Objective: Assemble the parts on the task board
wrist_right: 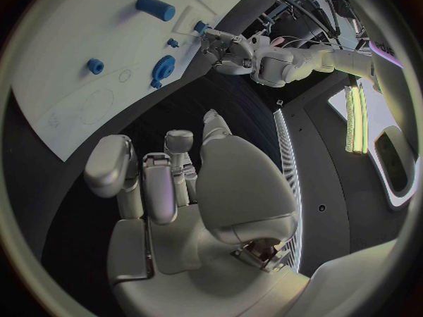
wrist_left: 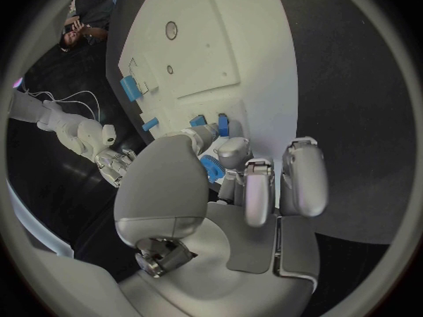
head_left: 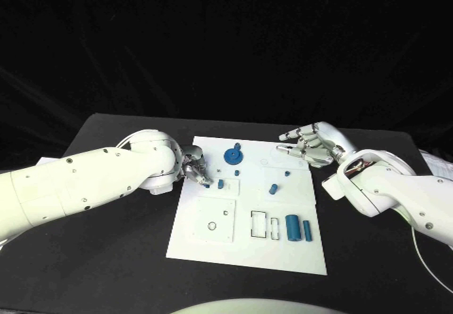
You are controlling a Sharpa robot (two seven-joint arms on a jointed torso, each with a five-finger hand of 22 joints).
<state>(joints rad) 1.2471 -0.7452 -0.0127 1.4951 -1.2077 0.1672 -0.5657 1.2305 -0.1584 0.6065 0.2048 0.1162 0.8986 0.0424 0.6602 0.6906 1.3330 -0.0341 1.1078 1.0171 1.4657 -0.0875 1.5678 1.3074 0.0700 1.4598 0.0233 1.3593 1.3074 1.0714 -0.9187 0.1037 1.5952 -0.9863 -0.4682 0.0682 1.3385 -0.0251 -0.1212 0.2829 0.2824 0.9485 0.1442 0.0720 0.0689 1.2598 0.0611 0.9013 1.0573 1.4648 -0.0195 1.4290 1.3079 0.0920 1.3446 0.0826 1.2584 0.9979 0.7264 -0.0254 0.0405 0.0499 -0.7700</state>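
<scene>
Head view: a flat white board (head_left: 247,229) lies mid-worktop on the black matte worktop (head_left: 113,261), long side running 12 to 6 o'clock. A blue gear (head_left: 234,156) with a toothed round rim sits at the board's 12 o'clock end. Small blue pegs (head_left: 273,190) stand toward the centre. A smooth blue cylinder (head_left: 294,227) lies at about 4 o'clock beside a thinner blue pin (head_left: 309,229) and some outlined rectangular slots. The left robot hand (head_left: 194,168), silver metal on a glossy white arm, rests at the board's 9 o'clock edge, its fingertips closed around a small blue part (head_left: 207,186). The right robot hand (head_left: 312,145) hangs off the board's 1 o'clock corner, fingers spread and holding nothing.

Left wrist view: the left robot hand (wrist_left: 231,179) has its curved grey fingers bent down onto the board (wrist_left: 207,42), pinching a blue part (wrist_left: 211,168); another blue peg (wrist_left: 223,124) stands just beyond the fingertips. The broad thumb blocks part of the board.

Right wrist view: the right robot hand (wrist_right: 176,183) is over the bare worktop (wrist_right: 229,98), fingers apart, nothing in them. The board (wrist_right: 70,91), gear (wrist_right: 162,67) and cylinder (wrist_right: 155,8) lie well away from it.
</scene>
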